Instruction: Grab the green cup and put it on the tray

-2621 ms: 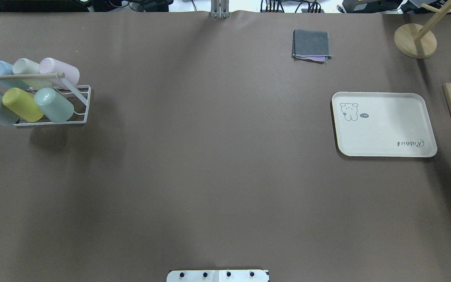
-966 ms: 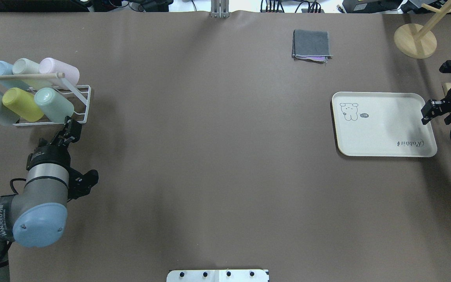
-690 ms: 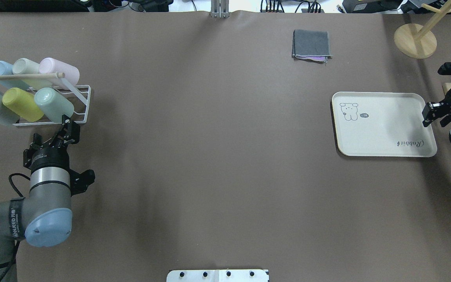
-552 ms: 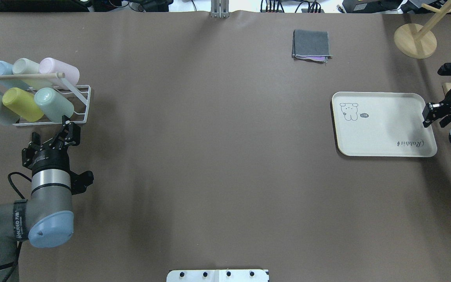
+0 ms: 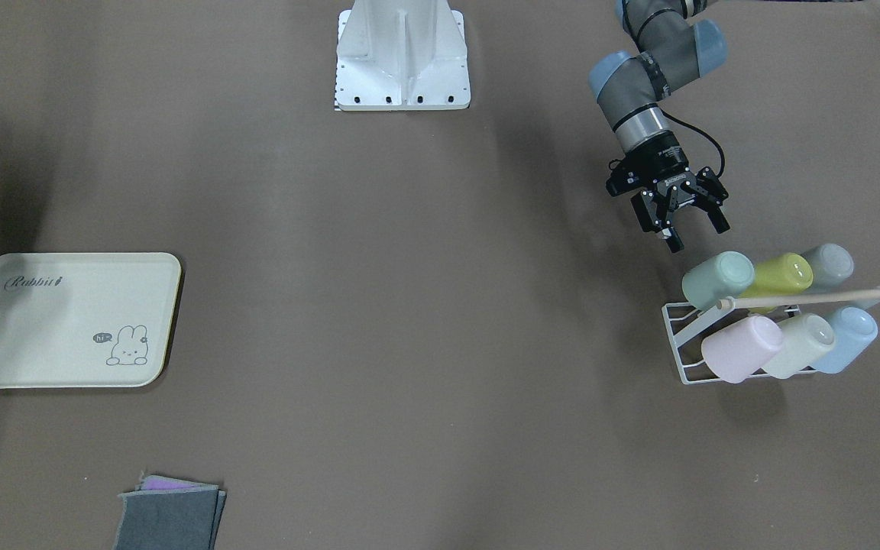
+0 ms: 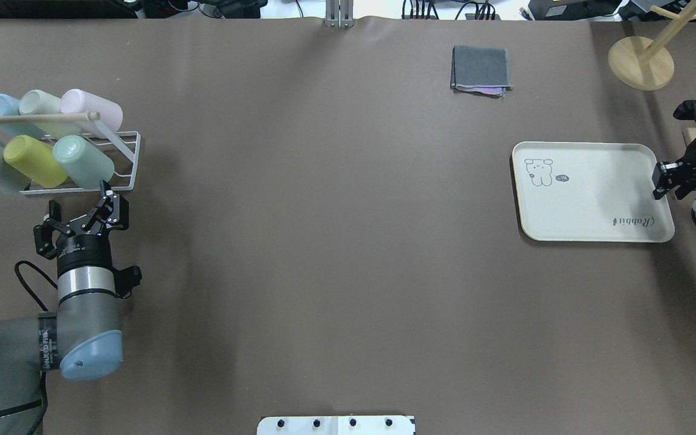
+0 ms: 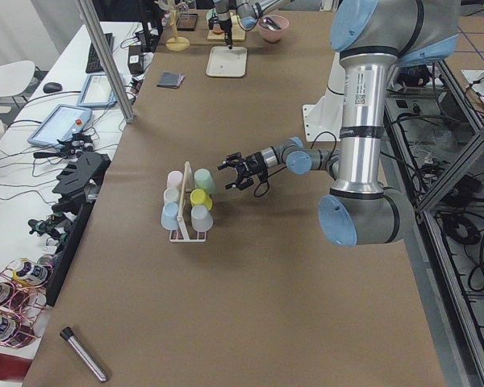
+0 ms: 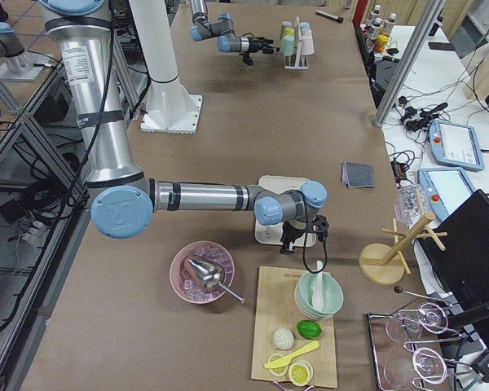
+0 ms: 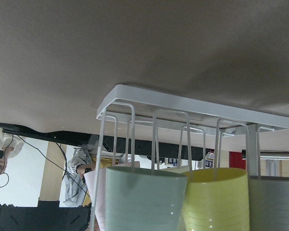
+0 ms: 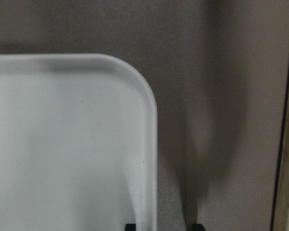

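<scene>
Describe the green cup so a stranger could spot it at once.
On the robot's left, a white wire rack holds six pastel cups in two rows. The green cup ends the row nearer the robot, toward the table's middle: mint, beside a yellow cup.

The green cup (image 6: pixel 84 162) is a plain mint-green tumbler, handleless and slightly tapered. It rests tilted on the prongs of a white wire rack (image 6: pixel 132 158) at the robot's left end of the counter (image 6: pixel 324 241). It sits in the rack's row nearer the robot, at the end towards the counter's middle, just beside a lime cup (image 6: pixel 35 161). The tray (image 6: pixel 592 205) is cream, rectangular, with rounded corners and a raised rim. It lies flat on the counter towards the robot's right end, well apart from the cup. A bunny drawing marks one corner, and grey "Rabbit" script marks the diagonally opposite corner.
</scene>
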You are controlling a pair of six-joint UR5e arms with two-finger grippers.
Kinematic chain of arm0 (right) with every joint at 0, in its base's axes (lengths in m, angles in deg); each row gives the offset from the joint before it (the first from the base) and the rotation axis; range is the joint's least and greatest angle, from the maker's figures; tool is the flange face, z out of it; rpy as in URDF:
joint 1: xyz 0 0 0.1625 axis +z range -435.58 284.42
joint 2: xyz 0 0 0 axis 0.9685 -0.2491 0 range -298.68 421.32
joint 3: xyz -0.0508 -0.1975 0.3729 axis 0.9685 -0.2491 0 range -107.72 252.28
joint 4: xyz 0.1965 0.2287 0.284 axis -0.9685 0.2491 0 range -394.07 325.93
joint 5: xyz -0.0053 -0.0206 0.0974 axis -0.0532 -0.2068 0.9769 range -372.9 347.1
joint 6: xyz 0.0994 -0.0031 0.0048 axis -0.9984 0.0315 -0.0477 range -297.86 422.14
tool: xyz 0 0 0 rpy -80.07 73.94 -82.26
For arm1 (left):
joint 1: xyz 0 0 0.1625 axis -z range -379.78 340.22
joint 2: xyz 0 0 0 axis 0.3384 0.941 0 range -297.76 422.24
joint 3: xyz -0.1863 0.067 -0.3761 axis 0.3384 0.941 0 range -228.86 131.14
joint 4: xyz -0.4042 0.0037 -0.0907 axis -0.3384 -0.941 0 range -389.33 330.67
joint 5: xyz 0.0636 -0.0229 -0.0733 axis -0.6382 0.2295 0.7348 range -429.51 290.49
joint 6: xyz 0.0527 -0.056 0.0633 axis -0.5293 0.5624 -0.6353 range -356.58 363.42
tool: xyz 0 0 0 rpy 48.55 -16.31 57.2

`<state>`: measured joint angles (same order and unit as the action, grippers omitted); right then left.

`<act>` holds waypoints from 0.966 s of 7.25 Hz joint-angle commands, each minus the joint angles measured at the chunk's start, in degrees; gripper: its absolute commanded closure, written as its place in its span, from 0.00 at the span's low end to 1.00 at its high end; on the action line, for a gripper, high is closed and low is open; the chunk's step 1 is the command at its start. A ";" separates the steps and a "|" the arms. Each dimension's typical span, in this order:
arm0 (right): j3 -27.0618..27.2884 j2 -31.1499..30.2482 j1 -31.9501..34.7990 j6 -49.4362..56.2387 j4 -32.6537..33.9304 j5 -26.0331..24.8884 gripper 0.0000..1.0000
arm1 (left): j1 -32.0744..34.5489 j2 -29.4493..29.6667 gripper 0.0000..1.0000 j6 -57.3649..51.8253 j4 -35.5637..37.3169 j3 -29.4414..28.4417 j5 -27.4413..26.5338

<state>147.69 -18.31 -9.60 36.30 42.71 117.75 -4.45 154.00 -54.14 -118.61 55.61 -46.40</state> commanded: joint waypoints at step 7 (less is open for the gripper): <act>0.35 -0.09 0.03 0.00 -0.41 0.30 1.00 | 5.14 2.89 0.02 0.00 -0.02 -5.50 -2.01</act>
<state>147.65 -18.33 -9.66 36.24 42.30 117.85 0.02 156.40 -54.14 -118.65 50.80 -48.40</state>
